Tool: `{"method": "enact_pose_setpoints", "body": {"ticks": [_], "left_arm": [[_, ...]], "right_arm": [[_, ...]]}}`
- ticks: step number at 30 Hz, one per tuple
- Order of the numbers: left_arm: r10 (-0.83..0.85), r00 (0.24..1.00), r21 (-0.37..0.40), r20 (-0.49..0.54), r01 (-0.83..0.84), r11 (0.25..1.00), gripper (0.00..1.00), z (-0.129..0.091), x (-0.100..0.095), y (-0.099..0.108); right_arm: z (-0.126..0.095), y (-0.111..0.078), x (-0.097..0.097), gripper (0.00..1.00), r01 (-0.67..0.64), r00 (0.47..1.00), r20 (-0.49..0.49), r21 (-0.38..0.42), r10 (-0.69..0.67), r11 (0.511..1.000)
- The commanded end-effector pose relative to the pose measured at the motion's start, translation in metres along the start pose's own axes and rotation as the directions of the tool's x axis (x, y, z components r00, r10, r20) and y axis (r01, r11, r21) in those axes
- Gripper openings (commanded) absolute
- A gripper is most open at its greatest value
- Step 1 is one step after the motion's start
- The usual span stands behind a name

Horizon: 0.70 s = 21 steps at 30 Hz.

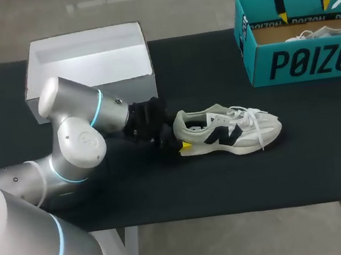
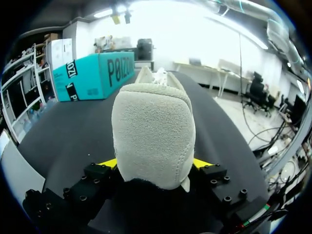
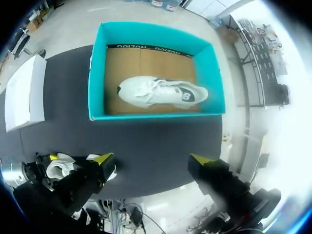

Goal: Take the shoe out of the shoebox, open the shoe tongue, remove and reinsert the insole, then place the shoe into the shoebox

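Observation:
A cream and white shoe (image 1: 227,130) with a dark side logo lies on its sole on the black table, toe pointing right. My left gripper (image 1: 181,137) holds its heel from the left, one yellow tip on each side. In the left wrist view the suede heel (image 2: 153,131) fills the space between the fingers of my left gripper (image 2: 154,163), and both tips touch it. High above the teal shoebox (image 1: 300,60) hangs my right gripper (image 1: 304,9), open and empty. The right wrist view looks down past my right gripper (image 3: 151,158) into the shoebox (image 3: 97,68), where a second white shoe (image 3: 161,92) lies.
A white open box (image 1: 86,57) stands at the back left of the table, just behind my left arm. The teal shoebox (image 2: 92,73) stands ahead of the held shoe, off to one side. Black tabletop lies bare between the shoe and the shoebox.

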<state>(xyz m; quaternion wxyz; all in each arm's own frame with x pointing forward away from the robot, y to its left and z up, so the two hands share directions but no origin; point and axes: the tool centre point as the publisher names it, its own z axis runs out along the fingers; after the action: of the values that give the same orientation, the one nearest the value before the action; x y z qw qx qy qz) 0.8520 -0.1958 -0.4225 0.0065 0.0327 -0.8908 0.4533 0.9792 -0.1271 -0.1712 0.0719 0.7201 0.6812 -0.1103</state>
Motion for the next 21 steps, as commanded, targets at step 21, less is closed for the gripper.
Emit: {"method": "enact_pose_setpoints", "body": {"ticks": [21], "left_arm": [[0.0,1.0,0.002,0.0,0.0,1.0,0.0,0.0,0.001,0.001]], "right_arm": [[-0.011,-0.048,0.01,1.0,-0.203,0.971,-0.152,-0.113,0.185,0.973]]}}
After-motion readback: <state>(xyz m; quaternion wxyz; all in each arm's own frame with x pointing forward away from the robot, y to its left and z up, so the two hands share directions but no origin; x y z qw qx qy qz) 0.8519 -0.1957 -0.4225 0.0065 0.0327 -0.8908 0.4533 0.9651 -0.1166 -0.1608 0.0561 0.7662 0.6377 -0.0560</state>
